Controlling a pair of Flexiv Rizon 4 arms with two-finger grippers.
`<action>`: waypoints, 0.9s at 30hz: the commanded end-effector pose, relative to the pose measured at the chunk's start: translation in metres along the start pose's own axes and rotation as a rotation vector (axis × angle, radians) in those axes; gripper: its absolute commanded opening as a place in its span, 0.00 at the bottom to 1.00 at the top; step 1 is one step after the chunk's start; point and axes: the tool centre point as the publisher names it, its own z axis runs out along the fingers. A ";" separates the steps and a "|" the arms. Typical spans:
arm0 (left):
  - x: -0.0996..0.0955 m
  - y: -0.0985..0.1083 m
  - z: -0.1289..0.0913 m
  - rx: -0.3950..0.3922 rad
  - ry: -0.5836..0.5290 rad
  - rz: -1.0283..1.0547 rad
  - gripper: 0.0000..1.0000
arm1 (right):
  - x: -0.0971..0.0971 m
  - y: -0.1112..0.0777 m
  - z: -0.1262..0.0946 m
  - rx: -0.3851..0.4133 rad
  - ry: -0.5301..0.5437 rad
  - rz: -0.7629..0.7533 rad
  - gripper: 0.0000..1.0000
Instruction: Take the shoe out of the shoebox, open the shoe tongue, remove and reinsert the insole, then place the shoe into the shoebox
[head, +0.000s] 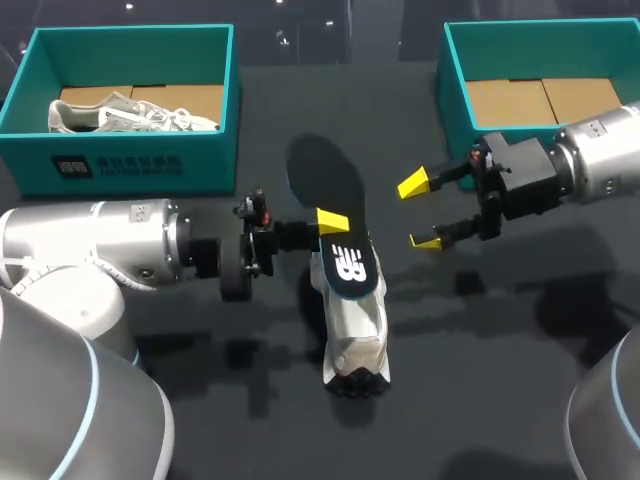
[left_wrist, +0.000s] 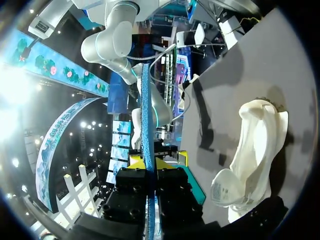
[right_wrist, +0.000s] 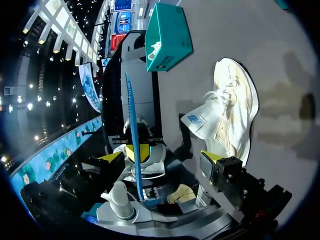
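Our left gripper (head: 330, 222) has its yellow tips pressed together on the insole (head: 322, 170). In its own wrist view the left gripper (left_wrist: 147, 162) pinches the insole (left_wrist: 146, 115), which shows as a thin blue edge rising straight out from between the tips. Our right gripper (head: 420, 212) stands with its fingers wide apart and holds nothing, just off the insole at 3 o'clock. From its wrist, the right gripper (right_wrist: 160, 157) faces the insole (right_wrist: 132, 120) edge-on, with the shoe (right_wrist: 232, 115) beside it.

The shoe (head: 358, 330) lies on the table (head: 500, 350) at mid-table, its length running 12 to 6. The insole's printed end hangs over the shoe's 12 o'clock end; we cannot tell whether they touch.

We judge the insole is out and reinsertion is the step in hand. To do it well, we should:
- lead with the wide end
- keep the insole in line with the shoe's length
- let the free gripper steady the shoe or hold the opening wide

The empty right shoebox (head: 452, 100) sits at 2 o'clock, close behind the right gripper, so that arm has little room to back away. The left shoebox (head: 150, 165), with a second shoe (head: 130, 115) in it, sits at 10 o'clock. The open room lies from 4 to 8 o'clock.
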 end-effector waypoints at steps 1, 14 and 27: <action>0.006 0.010 0.014 0.048 -0.003 0.002 0.00 | -0.004 0.004 0.010 -0.003 0.024 -0.013 1.00; 0.016 0.011 0.028 0.076 -0.004 0.013 0.00 | 0.005 0.011 0.023 -0.032 0.078 -0.069 0.62; 0.023 0.017 0.037 0.065 -0.012 0.026 0.00 | 0.008 0.019 0.037 -0.033 0.132 -0.086 0.46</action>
